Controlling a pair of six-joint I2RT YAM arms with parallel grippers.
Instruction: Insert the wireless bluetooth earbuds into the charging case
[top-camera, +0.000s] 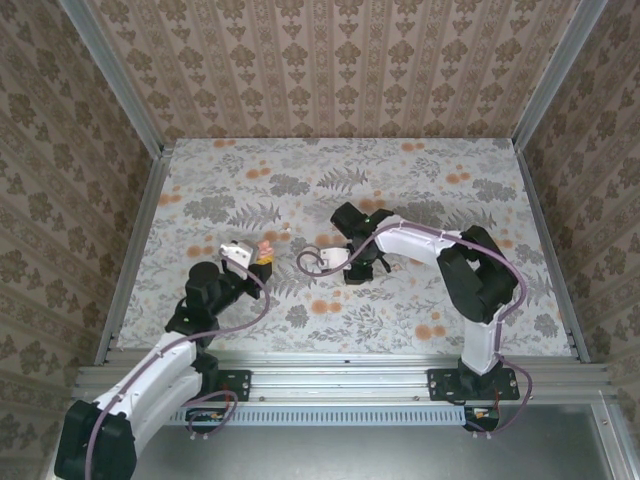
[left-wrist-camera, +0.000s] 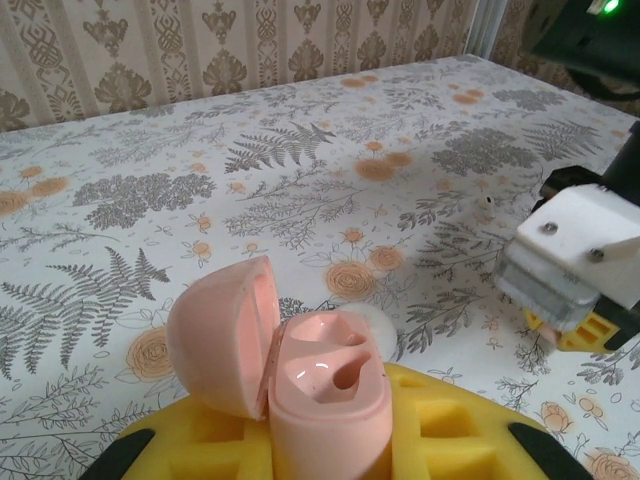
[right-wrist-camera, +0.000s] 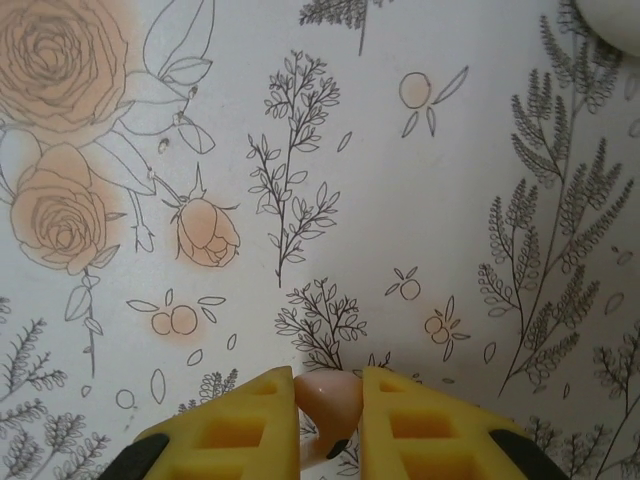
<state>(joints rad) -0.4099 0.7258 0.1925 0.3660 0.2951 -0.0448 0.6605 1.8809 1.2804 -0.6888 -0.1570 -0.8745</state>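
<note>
Pink earbud (right-wrist-camera: 330, 402) pinched by R pincer (right-wrist-camera: 328, 390), wrist cam; L pincer (left-wrist-camera: 325, 435) pinching open case (left-wrist-camera: 322, 372).

The left wrist view's bottom edge cuts off the glossy pale pink open charging case (left-wrist-camera: 325, 400), which hides the middle of the left arm's yellow pocketed fingers (left-wrist-camera: 445, 430) and part of a whitish round disc (left-wrist-camera: 380, 322) behind it. A tiny pale speck (left-wrist-camera: 487, 200) is too small to name. The lower end of the small pale pinkish earbud (right-wrist-camera: 328, 398) is lost between the right arm's yellow fingers (right-wrist-camera: 235, 430); a blurred whitish curve (right-wrist-camera: 615, 18) is cropped at that view's top right corner.
</note>
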